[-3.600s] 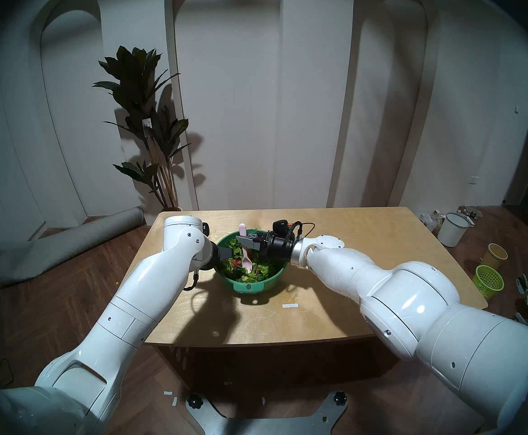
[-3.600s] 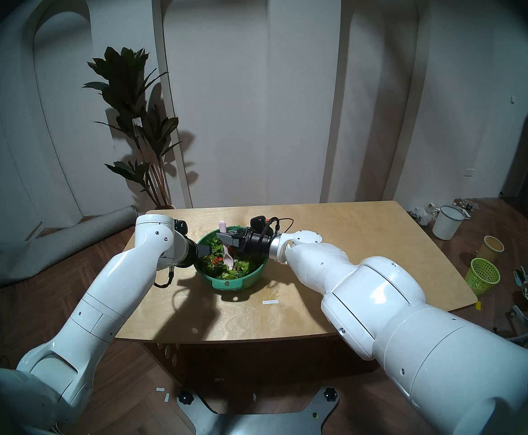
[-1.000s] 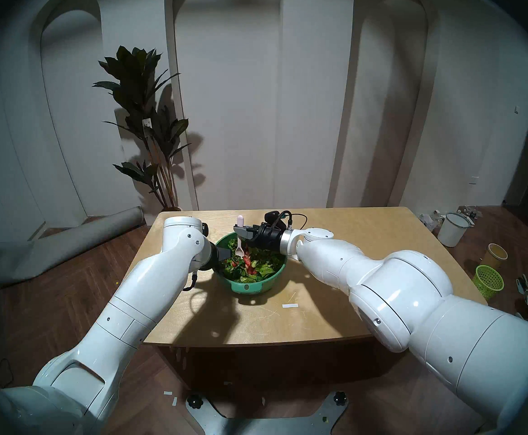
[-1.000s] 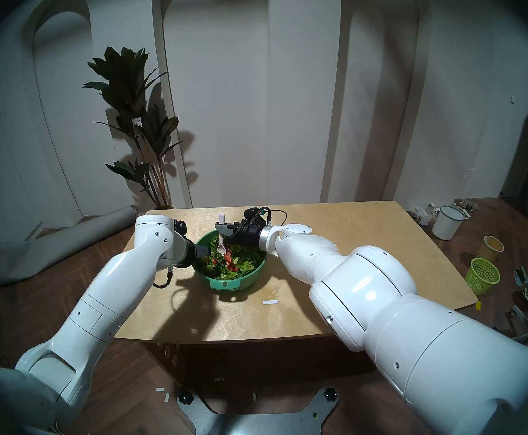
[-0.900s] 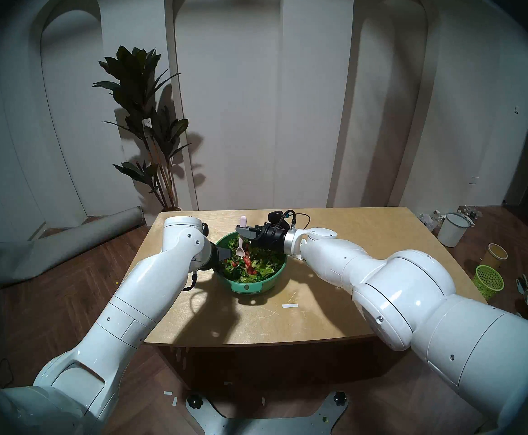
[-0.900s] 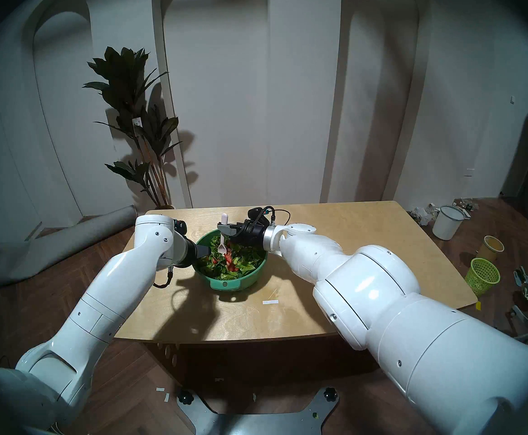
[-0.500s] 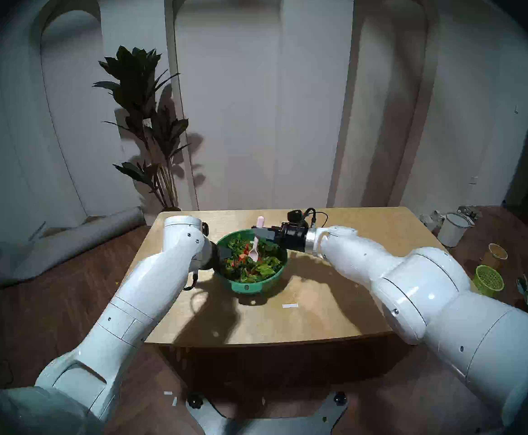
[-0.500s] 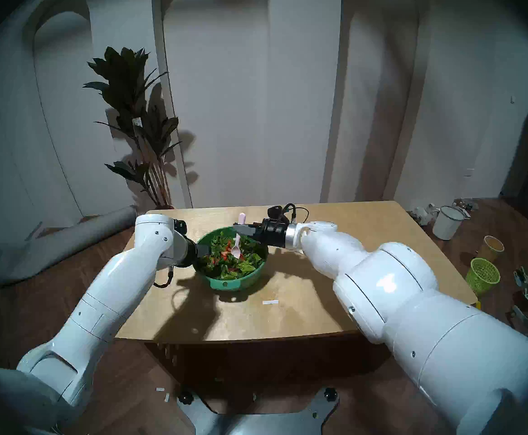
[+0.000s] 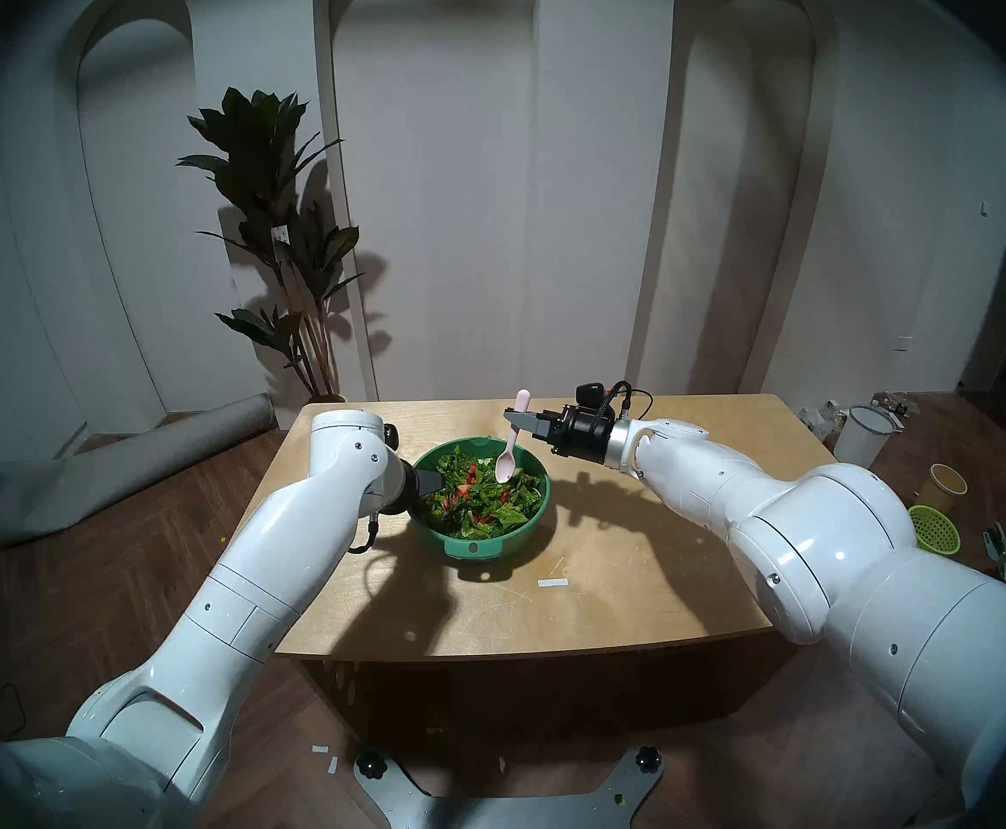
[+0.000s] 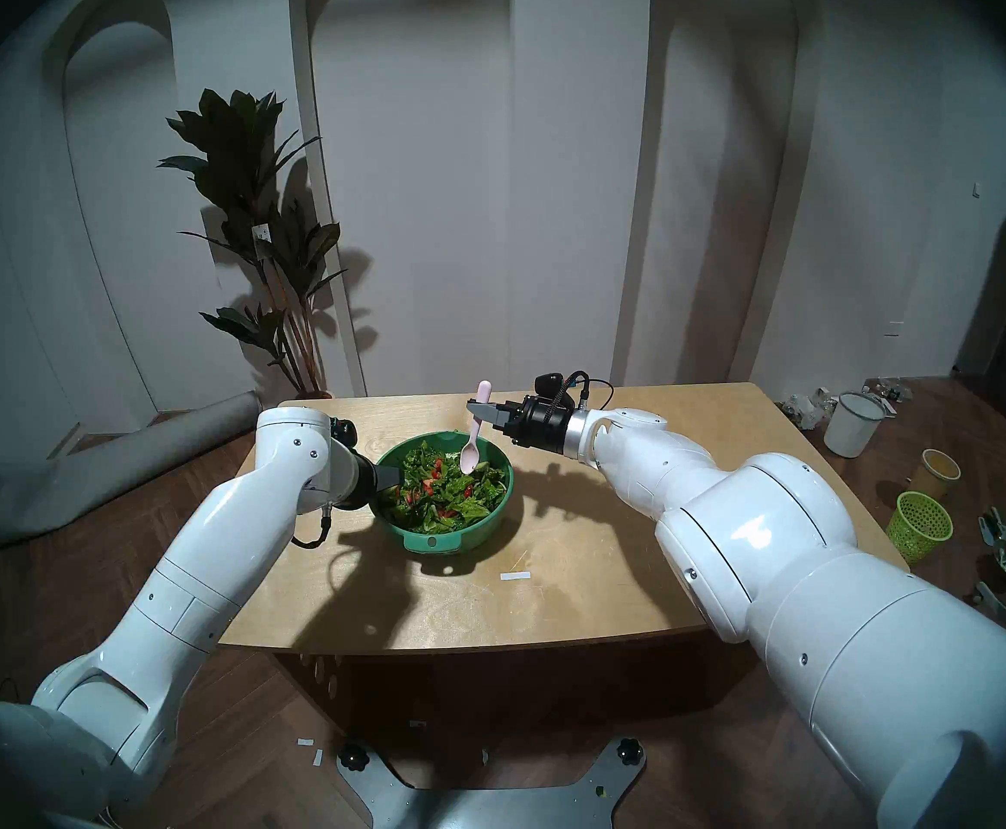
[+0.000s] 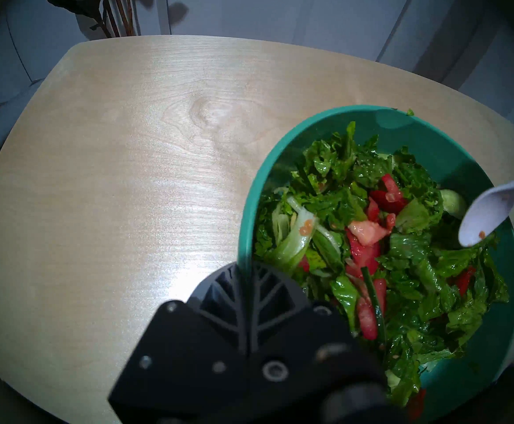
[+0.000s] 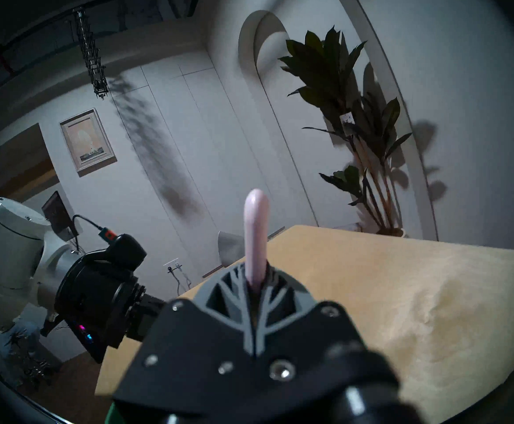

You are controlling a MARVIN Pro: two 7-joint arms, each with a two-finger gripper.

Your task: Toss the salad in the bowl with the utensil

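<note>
- Head views: your R gripper (image 9: pixel 515 419) clenches the spoon (image 9: pixel 506 464), scoop over salad (image 9: pixel 476 499).
- L wrist only: L gripper (image 11: pixel 246 270) pinches bowl (image 11: pixel 326 120) rim; scoop apparently clear of leaves.

my arms (image 9: pixel 261 546) are glossy white, built of fat rounded segments split by thin dark seams and dotted with small screws. each wrist ends in a black cylinder; the right one (image 9: pixel 584 436) has a silver collar, a black camera pod on top and a looping black cable. left gripper (image 11: pixel 246 279) has black ribbed fingers, right gripper (image 12: pixel 254 287) grey ribbed ones on black screwed plates.
</note>
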